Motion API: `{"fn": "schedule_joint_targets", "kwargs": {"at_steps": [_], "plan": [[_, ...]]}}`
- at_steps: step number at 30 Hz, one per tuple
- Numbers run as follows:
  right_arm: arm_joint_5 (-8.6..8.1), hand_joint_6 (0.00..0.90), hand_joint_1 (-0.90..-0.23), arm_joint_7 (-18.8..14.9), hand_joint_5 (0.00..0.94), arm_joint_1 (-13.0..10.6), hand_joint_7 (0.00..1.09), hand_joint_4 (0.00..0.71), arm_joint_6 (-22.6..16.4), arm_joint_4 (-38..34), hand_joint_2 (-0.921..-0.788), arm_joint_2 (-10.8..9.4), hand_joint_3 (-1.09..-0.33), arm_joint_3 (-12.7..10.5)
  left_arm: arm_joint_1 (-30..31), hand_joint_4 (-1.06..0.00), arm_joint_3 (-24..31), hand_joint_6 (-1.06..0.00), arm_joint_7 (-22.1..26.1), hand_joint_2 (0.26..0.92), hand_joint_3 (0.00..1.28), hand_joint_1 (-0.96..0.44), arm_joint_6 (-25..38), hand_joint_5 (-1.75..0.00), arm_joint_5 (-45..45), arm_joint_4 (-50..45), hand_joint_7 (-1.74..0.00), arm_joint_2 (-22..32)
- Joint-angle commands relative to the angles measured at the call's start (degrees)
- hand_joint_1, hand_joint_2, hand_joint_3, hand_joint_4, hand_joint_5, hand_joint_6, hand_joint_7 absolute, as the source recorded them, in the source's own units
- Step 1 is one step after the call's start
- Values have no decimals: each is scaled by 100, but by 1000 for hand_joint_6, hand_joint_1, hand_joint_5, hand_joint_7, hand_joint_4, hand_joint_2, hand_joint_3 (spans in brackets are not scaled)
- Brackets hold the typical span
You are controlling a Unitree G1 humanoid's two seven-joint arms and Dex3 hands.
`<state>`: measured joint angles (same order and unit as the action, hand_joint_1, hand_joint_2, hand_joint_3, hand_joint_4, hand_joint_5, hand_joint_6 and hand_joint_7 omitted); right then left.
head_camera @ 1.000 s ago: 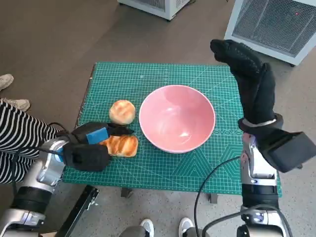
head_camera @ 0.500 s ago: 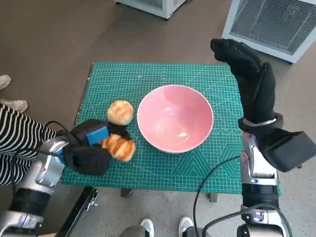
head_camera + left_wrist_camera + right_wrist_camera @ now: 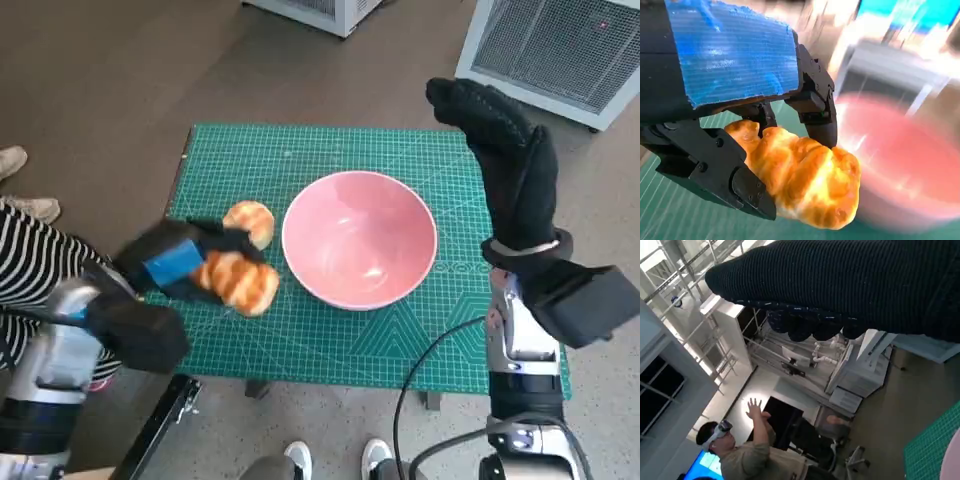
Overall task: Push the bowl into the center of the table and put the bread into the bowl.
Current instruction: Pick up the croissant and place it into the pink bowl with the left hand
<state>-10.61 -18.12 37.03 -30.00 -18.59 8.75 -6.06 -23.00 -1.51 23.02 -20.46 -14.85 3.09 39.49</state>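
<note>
A pink bowl [image 3: 360,238] stands near the middle of the green mat [image 3: 300,155]. My left hand [image 3: 185,262] grips a golden croissant-like bread [image 3: 240,281], lifted just left of the bowl; in the left wrist view the black fingers [image 3: 817,107] clamp the bread [image 3: 805,180] with the blurred bowl [image 3: 905,155] beyond it. A second round bun [image 3: 250,218] lies on the mat behind that hand. My right hand [image 3: 505,160] is raised above the table's right edge, fingers stretched out and holding nothing; its glove [image 3: 840,285] spans the right wrist view.
White machines [image 3: 555,50] stand on the floor beyond the table. A person in striped clothing [image 3: 40,275] sits at the left, shoes [image 3: 25,185] nearby. A person [image 3: 747,452] with a raised hand shows in the right wrist view. Feet [image 3: 335,460] stand at the front edge.
My left hand has lifted the bread off the mat and carried it up and slightly toward the bowl. The right hand, bowl and bun have stayed put.
</note>
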Motion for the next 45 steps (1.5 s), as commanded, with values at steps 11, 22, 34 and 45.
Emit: {"fn": "schedule_joint_targets", "kwargs": {"at_steps": [11, 22, 34, 45], "plan": [[-22, -1, -770, -11, 4, -83, 594, 182, 64, -20, -921, 2, -719, 21, -1504, -824, -87, -690, -437, 903, 11, 1, 372, -1006, 106, -349, -1114, -932], [-30, -1, -768, -1, 4, -136, 596, 183, -5, -29, -921, 18, -715, -21, -2661, -853, -953, -683, -522, 902, 6, 0, 165, -975, -475, 1283, -1116, -1640], [-61, 0, -770, 32, 5, -277, 588, 187, 63, 193, -921, 71, -710, -96, -3462, -789, -1778, -613, -594, 920, 29, -1, 79, -1031, -1200, 3315, -1204, -2161], [-36, 1, -767, 112, 5, -407, 592, 189, 161, 418, -921, 102, -707, -160, -3607, -454, -1990, -305, 160, 905, 56, -198, 414, -338, -1128, 4013, -523, -2293]]}}
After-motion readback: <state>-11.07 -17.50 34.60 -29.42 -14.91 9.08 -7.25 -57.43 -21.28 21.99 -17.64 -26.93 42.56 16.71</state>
